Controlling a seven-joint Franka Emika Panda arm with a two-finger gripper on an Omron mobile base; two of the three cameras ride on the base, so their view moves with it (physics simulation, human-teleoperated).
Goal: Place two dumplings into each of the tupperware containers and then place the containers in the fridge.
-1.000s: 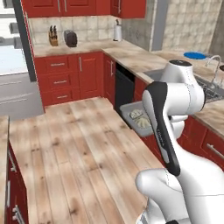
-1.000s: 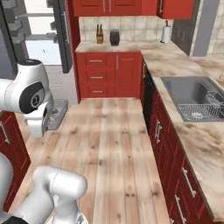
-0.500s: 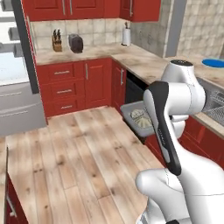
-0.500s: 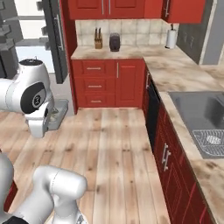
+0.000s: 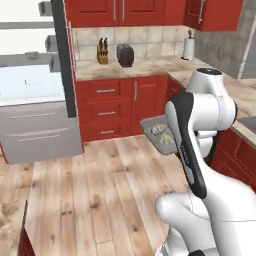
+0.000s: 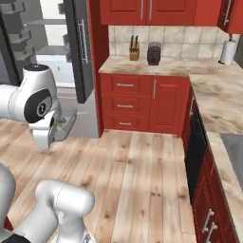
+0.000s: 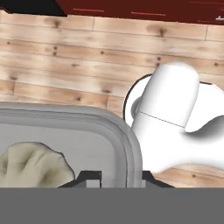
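Note:
My gripper (image 7: 117, 178) is shut on the rim of a grey translucent tupperware container (image 7: 127, 142), held level above the wooden floor. A pale crinkled dumpling (image 7: 34, 166) lies inside it. From the left base view the container (image 5: 150, 125) juts out left of my white arm, with pale dumplings (image 5: 161, 131) in it. The right base view has the same container (image 6: 68, 117) beside the arm's upper joint. The fridge (image 5: 35, 85) stands open at the left, with a white interior and grey drawers below. Its dark door (image 6: 79, 47) is swung out.
Red cabinets (image 5: 117, 100) under a stone counter run along the back wall. On the counter stand a knife block (image 5: 102, 50), a dark toaster (image 5: 125, 54) and a paper towel roll (image 5: 189, 47). A black dishwasher (image 6: 192, 142) sits at the right. Wooden floor (image 6: 137, 175) lies ahead.
The whole picture has shifted as the base moves: the sink side has slid out to the right and the open fridge has come in at the left. The container stays gripped.

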